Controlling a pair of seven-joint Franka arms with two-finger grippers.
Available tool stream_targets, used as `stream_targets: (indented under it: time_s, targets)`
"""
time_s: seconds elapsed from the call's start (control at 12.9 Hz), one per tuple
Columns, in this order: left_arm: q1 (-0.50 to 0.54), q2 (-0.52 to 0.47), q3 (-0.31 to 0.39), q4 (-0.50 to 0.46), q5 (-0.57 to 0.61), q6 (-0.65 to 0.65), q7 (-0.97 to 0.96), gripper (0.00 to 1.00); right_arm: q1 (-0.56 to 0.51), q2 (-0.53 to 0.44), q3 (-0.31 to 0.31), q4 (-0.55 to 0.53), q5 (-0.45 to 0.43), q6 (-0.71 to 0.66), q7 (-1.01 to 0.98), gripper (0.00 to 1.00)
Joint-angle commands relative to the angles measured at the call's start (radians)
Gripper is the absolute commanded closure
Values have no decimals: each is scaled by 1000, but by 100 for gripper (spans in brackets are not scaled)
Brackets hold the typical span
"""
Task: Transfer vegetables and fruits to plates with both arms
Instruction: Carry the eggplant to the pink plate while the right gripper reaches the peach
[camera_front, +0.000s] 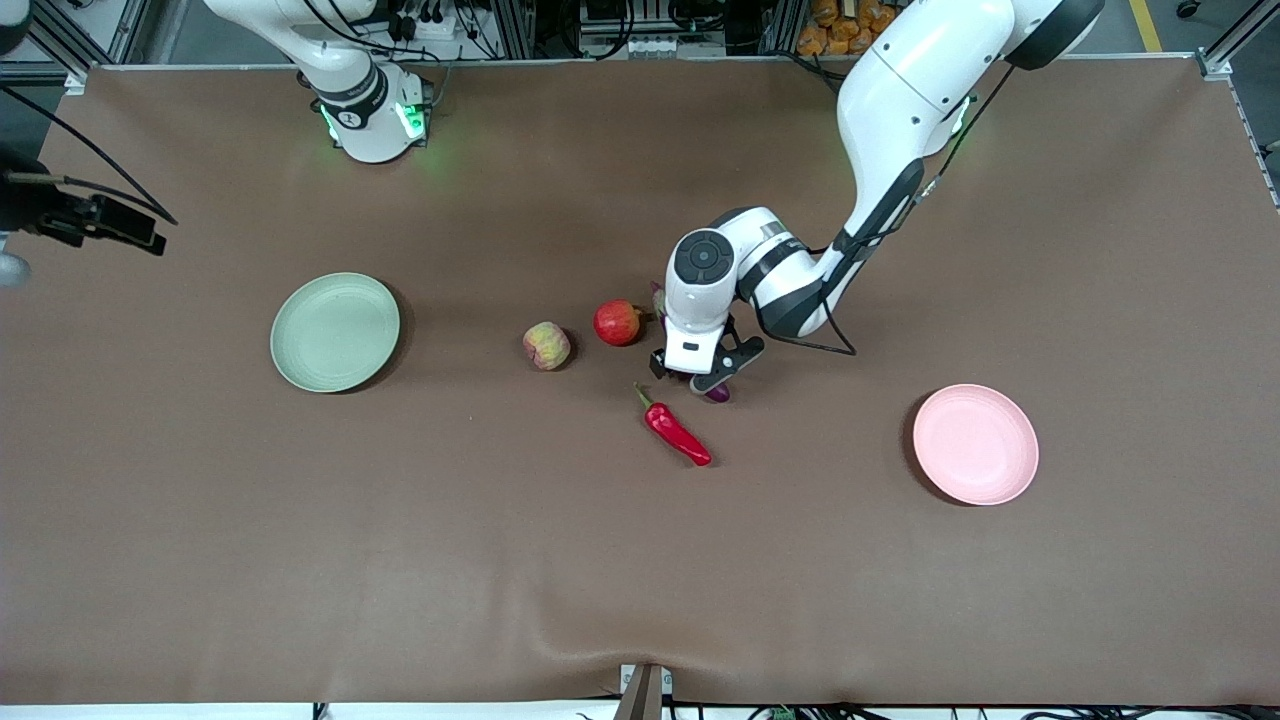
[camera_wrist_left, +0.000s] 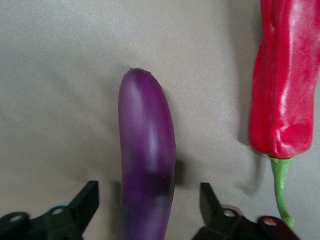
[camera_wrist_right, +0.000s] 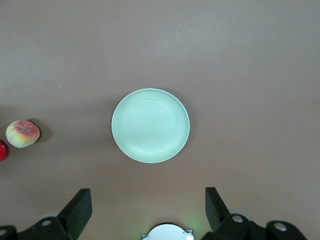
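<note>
Currently, placed against the red apple (camera_front: 617, 322):

- Eggplant (camera_wrist_left: 146, 165): on the table beside the apple, toward the left arm's end; mostly hidden under the gripper in the front view. Long axis runs from near the apple toward the front camera, rounded purple tip at the camera end.
- Left gripper (camera_front: 697, 375): low over the eggplant, fingers (camera_wrist_left: 82, 202) spread with one on either side across its width, not touching; judged a straddle set for closing on it.
- Chili (camera_front: 677, 433): nearer the camera than the apple, close to the eggplant tip; stem toward the apple.
- Pale fruit (camera_front: 546, 345): just beside the apple, toward the right arm's end.
- Green plate (camera_front: 334, 331), pink plate (camera_front: 975, 443): well apart from the apple, at opposite ends, both bare.
- Right gripper (camera_wrist_right: 145, 210): moves high over the green plate, fingers apart, grasping nothing.
</note>
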Motion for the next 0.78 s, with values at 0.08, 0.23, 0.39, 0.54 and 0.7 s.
stream_targets:
  time_s: [0.08,0.23,0.39,0.54,0.7]
  targets:
    - [-18,27,7,19,20,27,-32,51,31,58,1,25,1,-10,15,0]
    - [2,20,7,10,26,28,-17,100,80,71,1,26,1,-9,50,0]
    - [71,-40,5,-10,31,-2,5,100,110,82,1,23,13,-10,140,0]
    - [141,-110,1,-22,29,-77,110,100,142,114,3,25,35,-10,200,0]
    - [221,-153,-4,-22,29,-139,216,100,157,147,3,23,103,-9,280,0]
